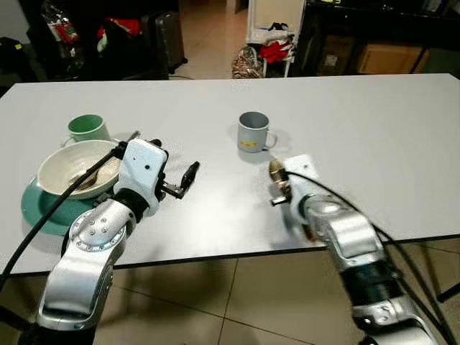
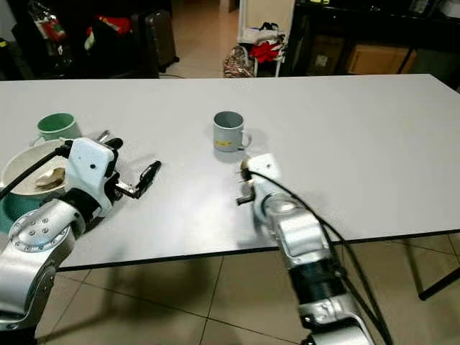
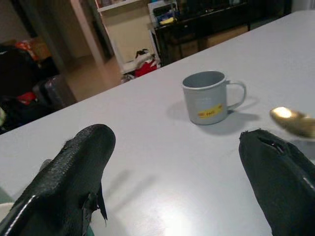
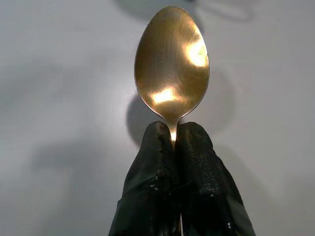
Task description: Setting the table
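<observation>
On the white table (image 1: 374, 136) a grey mug (image 1: 253, 131) stands upright near the middle. A cream bowl (image 1: 75, 167) with a spoon (image 1: 88, 179) in it rests on a teal plate (image 1: 36, 208) at the left, and a green mug (image 1: 88, 128) stands behind them. My right gripper (image 4: 173, 129) is shut on the handle of a gold spoon (image 4: 172, 64), held low over the table just in front of the grey mug. My left gripper (image 3: 182, 147) hovers open beside the bowl, pointing toward the grey mug (image 3: 206, 97).
The table's front edge (image 1: 237, 253) runs just below both arms, with tiled floor beneath. Beyond the far edge stand dark furniture, a suitcase (image 1: 169, 36) and a white rack with red cloth (image 1: 273, 43). The table's right half is bare.
</observation>
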Available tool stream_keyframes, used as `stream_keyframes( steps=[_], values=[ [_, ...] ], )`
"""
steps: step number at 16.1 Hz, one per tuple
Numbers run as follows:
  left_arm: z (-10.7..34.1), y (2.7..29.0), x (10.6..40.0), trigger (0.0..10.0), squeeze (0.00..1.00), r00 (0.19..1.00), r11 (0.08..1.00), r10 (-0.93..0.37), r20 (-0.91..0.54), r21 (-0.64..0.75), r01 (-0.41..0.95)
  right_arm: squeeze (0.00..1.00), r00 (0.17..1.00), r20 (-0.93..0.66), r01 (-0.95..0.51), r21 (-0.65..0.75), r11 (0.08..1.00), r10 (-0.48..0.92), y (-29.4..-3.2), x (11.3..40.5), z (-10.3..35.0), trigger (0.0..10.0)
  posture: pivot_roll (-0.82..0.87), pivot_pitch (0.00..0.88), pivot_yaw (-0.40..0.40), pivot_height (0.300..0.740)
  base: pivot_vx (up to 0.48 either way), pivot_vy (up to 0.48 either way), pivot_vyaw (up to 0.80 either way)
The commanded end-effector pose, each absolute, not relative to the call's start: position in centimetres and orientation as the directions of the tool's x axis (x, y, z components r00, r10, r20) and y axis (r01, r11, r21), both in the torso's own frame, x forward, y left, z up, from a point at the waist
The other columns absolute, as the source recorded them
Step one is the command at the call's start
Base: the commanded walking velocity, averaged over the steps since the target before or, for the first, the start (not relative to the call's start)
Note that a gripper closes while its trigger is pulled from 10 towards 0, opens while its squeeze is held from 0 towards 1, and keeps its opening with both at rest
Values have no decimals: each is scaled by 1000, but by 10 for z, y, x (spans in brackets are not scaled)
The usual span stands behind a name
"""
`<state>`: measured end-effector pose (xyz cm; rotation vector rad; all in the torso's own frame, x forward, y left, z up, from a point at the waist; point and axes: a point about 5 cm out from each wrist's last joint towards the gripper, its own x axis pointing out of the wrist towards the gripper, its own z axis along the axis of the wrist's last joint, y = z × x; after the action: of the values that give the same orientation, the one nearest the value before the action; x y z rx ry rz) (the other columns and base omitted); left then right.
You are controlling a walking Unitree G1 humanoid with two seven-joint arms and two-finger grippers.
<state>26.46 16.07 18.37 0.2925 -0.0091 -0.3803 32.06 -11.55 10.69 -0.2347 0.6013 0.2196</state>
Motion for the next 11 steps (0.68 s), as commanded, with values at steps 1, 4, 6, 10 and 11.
stream_keyframes(
  steps=[1,4,6,10,11],
  values=[
    [184,159,262,10000,459,919,876,-389,-57,285,389,0,817,-565,-252,-170,953,115,-116,326,112,10000,-8,2,0,740,0,0,0],
    [180,150,247,10000,459,845,805,-522,-114,263,532,0,798,-594,-233,-152,961,99,-108,334,111,10000,6,1,0,740,0,0,0],
    [177,146,241,10000,463,804,762,-575,-149,259,593,0,796,-599,-234,-166,958,91,-106,337,108,10000,9,0,4,740,0,0,0],
    [176,145,237,10000,463,780,737,-602,-173,256,625,0,799,-597,-182,-131,974,69,-108,346,105,10000,12,0,8,740,0,0,0],
    [176,146,236,10000,463,777,733,-604,-178,258,629,0,799,-598,-184,-129,975,72,-105,348,105,10000,17,3,12,740,0,0,0]
  ],
)
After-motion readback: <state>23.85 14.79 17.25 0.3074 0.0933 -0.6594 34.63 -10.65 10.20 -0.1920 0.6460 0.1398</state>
